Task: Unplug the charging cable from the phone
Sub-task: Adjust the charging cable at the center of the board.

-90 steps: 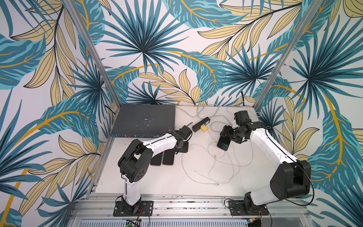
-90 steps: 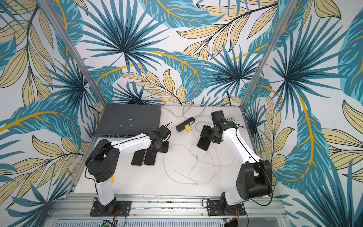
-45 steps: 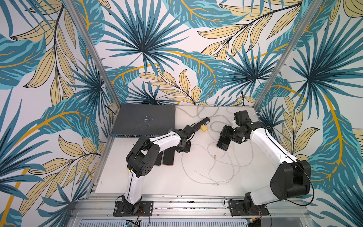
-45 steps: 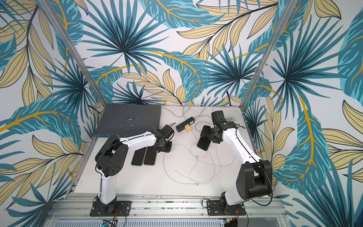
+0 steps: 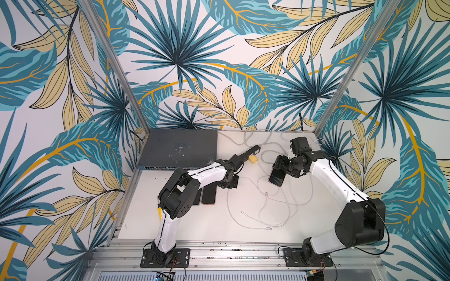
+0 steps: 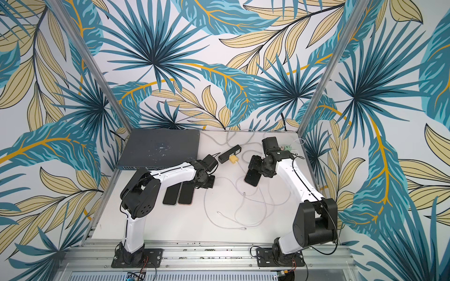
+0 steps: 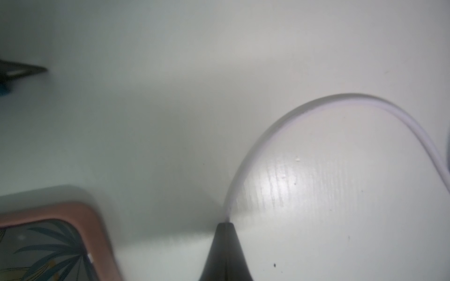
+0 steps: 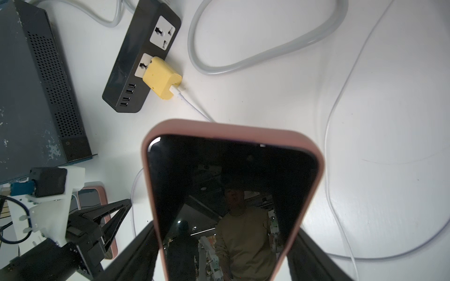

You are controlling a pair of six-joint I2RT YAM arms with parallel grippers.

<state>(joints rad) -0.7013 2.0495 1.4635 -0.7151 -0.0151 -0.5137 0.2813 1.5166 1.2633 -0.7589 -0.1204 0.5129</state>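
In both top views the left gripper (image 5: 228, 185) is down at the white table (image 5: 194, 226), just right of a pair of flat phones (image 5: 205, 194) lying side by side, and a white charging cable (image 5: 227, 202) runs out from under it toward the near side. Its jaws are hidden by the wrist there. Further right, the right gripper (image 5: 277, 171) holds a phone (image 5: 276, 178) above the table, tilted, its free end pointing near and left. Other white cables lie in loose loops between the two arms. A black power strip (image 5: 247, 153) with a yellow charger (image 5: 253, 159) lies at the far middle, beside a dark flat box (image 5: 177, 146) at the far left. In the left wrist view the black fingertips (image 7: 225, 226) are pinched together on the charging cable (image 7: 350, 97), which arcs away over the table; a corner of a pink-cased flat phone (image 7: 48, 231) lies nearby, apart from the fingertips. In the right wrist view the phone (image 8: 231, 182), in a pink case with a dark screen, sits clamped by its long edges between the two black fingers (image 8: 141, 253) of the right gripper (image 8: 226, 225). Whether any plug sits in its end cannot be told. Beyond it lie the power strip (image 8: 143, 56) and the yellow charger (image 8: 162, 81), a thin white lead leaving the charger and passing behind the phone.
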